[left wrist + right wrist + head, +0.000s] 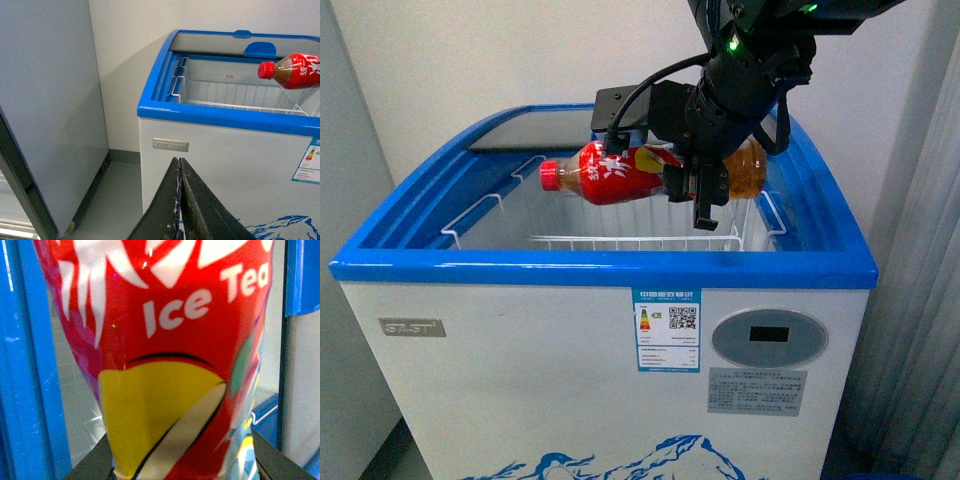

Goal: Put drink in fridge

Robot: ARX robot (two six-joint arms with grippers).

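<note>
One small clear plastic bottle of amber tea with a red cap and red label [620, 174] hangs horizontally above the open top of the white chest cooler with a blue rim [600, 268]. The right black pincer [705, 195] is clamped on the bottle's lower half, with the cap pointing toward the left side of the cooler. The bottle sits above the white wire basket [620, 243] inside the cooler and does not touch it. The curved glass lid [530, 132] is slid to the rear, leaving the front of the compartment exposed. In the right wrist view the red label [165, 340] reads "Ice Tea" and fills most of the frame, with the pincer's dark fingers [90, 465] at both sides of it.

The left black pincer [180, 200] has its two fingers pressed together and empty, low in front of the cooler's white front panel [225, 155]. A tall grey-white cabinet [50, 100] stands beside the cooler, apart from it.
</note>
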